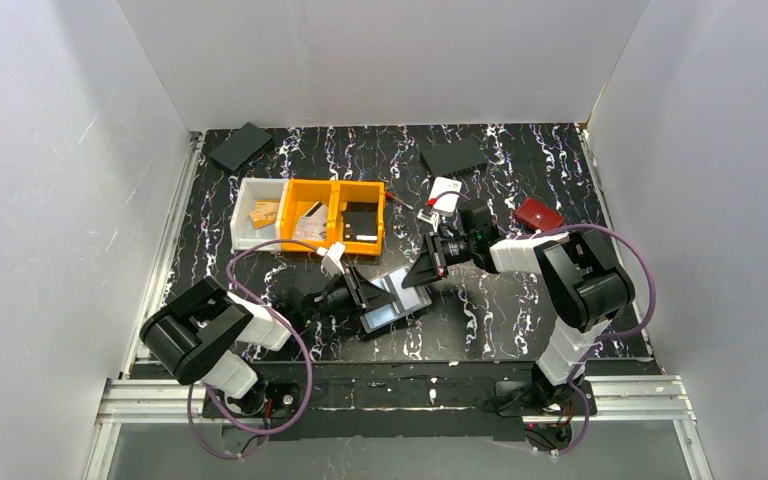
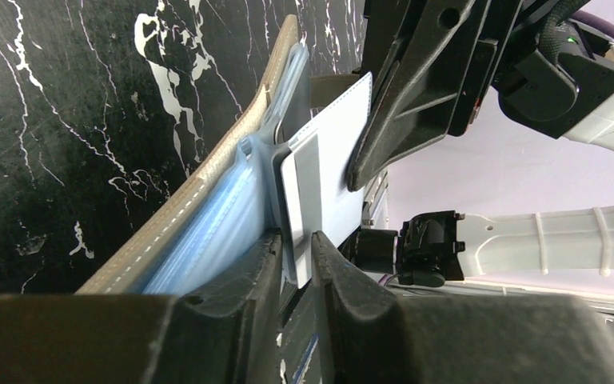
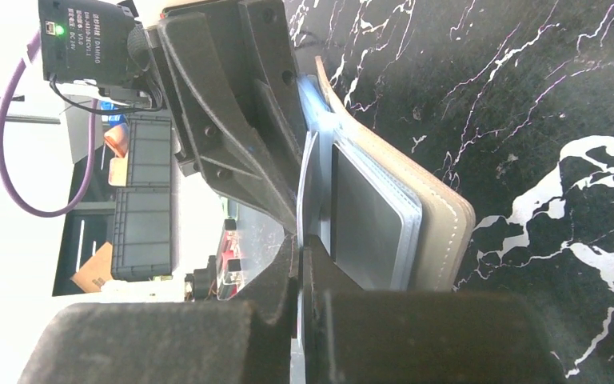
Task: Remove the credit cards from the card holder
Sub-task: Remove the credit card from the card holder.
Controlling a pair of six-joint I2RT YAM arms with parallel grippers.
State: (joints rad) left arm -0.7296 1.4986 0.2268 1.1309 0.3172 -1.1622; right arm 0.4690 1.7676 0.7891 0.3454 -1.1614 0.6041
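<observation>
At mid-table [image 1: 520, 330], the left gripper [image 2: 298, 248] is closing on a pale card's edge while the right gripper [image 3: 300, 250] is pinching a clear sleeve of the open holder, so extraction seems to be underway, calling next for a straight pull.

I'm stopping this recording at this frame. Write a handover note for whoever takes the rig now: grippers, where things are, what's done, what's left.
Left gripper: closing on the edge of a pale credit card partly out of the card holder, which is braced open at mid-table.
Right gripper: shut on the edge of a clear sleeve of the holder.
Done: holder opened and one card partly out of its sleeve. No card lies loose beside the holder.
Left: probably pull this card clear while the right gripper holds the holder, set it down, then repeat. How many cards remain cannot be told.
</observation>
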